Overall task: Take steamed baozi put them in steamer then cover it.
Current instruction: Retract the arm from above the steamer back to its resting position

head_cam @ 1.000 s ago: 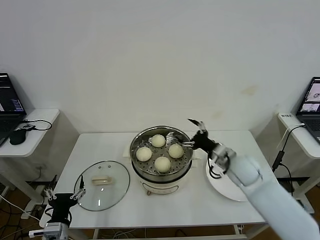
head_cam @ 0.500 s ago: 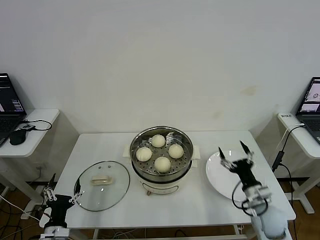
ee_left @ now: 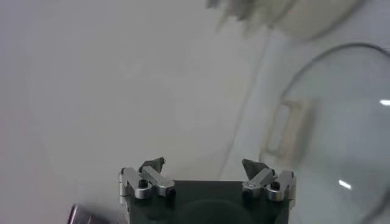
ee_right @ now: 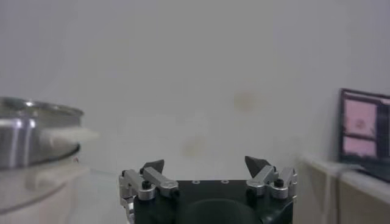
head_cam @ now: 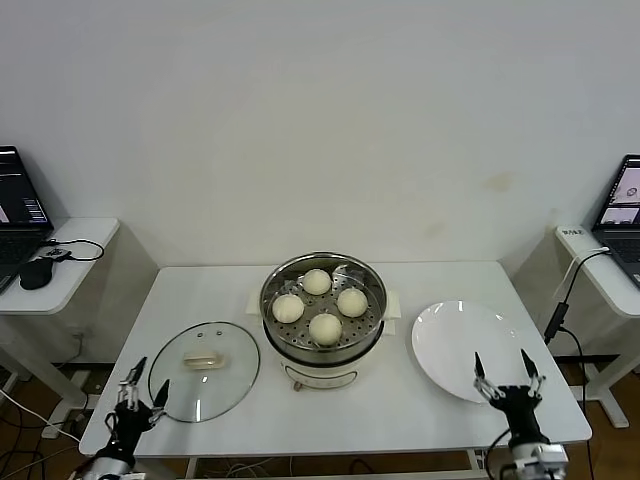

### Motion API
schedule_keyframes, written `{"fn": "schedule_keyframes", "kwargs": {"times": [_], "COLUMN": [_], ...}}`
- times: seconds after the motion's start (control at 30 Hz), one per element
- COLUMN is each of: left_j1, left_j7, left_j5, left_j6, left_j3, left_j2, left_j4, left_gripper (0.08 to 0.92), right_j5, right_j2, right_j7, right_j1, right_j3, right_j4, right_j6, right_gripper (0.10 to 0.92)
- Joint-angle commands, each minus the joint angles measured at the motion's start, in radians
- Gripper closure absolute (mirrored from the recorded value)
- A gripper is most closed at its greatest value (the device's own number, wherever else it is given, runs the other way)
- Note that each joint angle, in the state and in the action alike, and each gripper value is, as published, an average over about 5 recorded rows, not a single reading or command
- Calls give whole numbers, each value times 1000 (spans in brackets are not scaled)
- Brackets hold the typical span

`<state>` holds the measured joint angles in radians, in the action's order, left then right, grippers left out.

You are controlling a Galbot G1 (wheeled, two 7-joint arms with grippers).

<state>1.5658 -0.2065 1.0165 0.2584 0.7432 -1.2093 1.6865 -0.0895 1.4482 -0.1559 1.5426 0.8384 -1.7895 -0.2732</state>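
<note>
At the far left the left gripper (head_cam: 139, 402) hangs low at the front edge of the bench (head_cam: 210, 285), its fingers (head_cam: 162, 392) spread wide and holding nothing. Just beyond those fingers lies the glass lid (head_cam: 205, 383), flat on the bench with its cream handle (head_cam: 203, 359) facing up. That looks like a deliberate spot: the handle sits close ahead of this gripper, ready to be picked up, and the lid is the one part of the job not yet done.

Further right, well ahead of both grippers, stands the steamer (head_cam: 323, 312) in the middle of the bench. All four baozi (head_cam: 324, 326) rest on its perforated tray, spaced apart so none presses on another. The pot is uncovered.

Right of it sits the white plate (head_cam: 468, 349), now bare, so the loading step appears finished. The right gripper (head_cam: 508, 375) waits at the plate's near rim, low by the front edge of the bench, fingers (head_cam: 479, 366) wide apart and empty. It seems to be parked clear of the pot so the lid has free passage.

A second ago the right arm reached across the plate with its fingers at the steamer's rim; half a second ago it was drawn back over the plate; now it is lower and nearer the robot. The left gripper has shifted slightly rightward, closer to the lid
</note>
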Motion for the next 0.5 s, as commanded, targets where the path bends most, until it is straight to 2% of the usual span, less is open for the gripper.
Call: {"fn": "schedule_keyframes", "kwargs": {"times": [0.03,0.5], "left_j1": [-117,-257], "left_j7": [18,28], "left_j5": [226,221], "left_j6": [12,12], "left_j3": [-86,-123], "left_j2": [25,34], "left_j4": [-80,-181], "left_gripper": [177,177], "right_j5": [66,107], "right_j2": [76,115], "right_j7": [10,3], "right_j1": [72,91], "right_j3": [44,38], "right_j4": [20,29], "right_j6": [-38,-54], "right_gripper": [202,203]}}
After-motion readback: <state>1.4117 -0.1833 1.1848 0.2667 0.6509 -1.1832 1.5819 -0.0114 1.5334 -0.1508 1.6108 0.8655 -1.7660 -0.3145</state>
